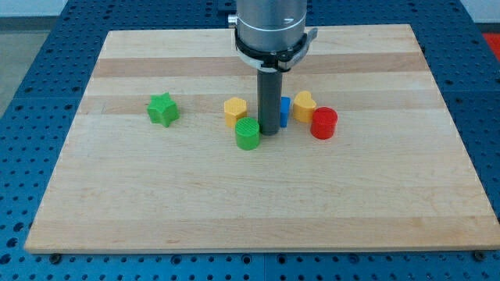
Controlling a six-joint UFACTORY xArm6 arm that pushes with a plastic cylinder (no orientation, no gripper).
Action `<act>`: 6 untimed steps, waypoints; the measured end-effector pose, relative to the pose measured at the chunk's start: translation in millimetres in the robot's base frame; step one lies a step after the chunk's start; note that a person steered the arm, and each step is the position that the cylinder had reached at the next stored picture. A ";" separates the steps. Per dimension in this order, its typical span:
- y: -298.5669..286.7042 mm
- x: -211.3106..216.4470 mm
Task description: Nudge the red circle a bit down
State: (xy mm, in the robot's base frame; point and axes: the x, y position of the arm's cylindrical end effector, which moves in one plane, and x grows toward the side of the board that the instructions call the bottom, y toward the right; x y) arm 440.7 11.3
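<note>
The red circle (pixel 324 123) stands on the wooden board right of centre, touching the yellow heart (pixel 304 106) at its upper left. My tip (pixel 269 131) rests on the board well to the left of the red circle, just right of the green circle (pixel 248 135). The rod hides most of the blue block (pixel 285 112), whose shape I cannot make out.
A yellow hexagon (pixel 235 111) sits left of the rod and a green star (pixel 162 109) lies further left. The wooden board (pixel 258 203) lies on a blue perforated table (pixel 23 94).
</note>
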 end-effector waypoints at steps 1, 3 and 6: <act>3.0 -8.4; 8.8 -39.5; 57.4 -41.3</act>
